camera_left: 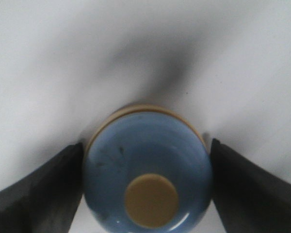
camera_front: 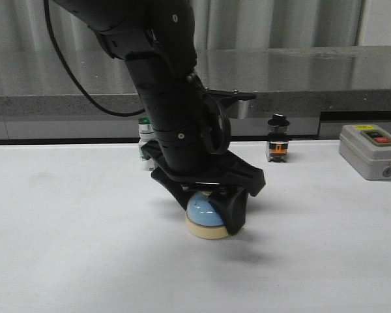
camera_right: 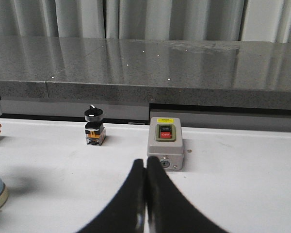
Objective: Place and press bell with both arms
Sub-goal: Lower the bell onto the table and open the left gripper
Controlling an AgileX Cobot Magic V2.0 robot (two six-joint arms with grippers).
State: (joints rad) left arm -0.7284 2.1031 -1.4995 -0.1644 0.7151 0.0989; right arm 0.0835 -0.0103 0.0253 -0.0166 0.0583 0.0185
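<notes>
Front view, bell: the bell (camera_front: pixel 208 214) is a smooth light-blue dome on a round cream base, sitting on the white table (camera_front: pixel 65 248) near its middle.
Left gripper: the left gripper (camera_front: pixel 212 208) is matte black, with broad wedge-shaped fingers; it comes down over the bell from 11 o'clock.
Left grip: the fingers are closed on the bell, one pad (camera_left: pixel 43 189) touching the dome at 9 o'clock and the other at 3 o'clock in the left wrist view.
Bell top: a flat cream knob (camera_left: pixel 151 200) sits on the glossy blue dome (camera_left: pixel 145 160); the cream rim shows along the far edge.
Right gripper: the right gripper (camera_right: pixel 145 194) has two black tapered fingers pressed together, tip to tip, holding nothing.
Grey box: a boxy grey switch housing (camera_front: pixel 371 151) with a red button stands at 2 o'clock from the bell, near the table's right edge.
Selector switch: a small black-knobbed switch (camera_front: pixel 277 138) with an orange band stands at 1 o'clock, along the back edge.
Green-capped switch: a white push-button (camera_front: pixel 144 140) shows partly behind the left arm, at 11 o'clock.
Backdrop: a speckled grey stone ledge (camera_right: pixel 136 63) runs behind the table, with pleated pale curtains above.
Open room: bare matte tabletop lies at 3, 6 and 9 o'clock of the bell.
</notes>
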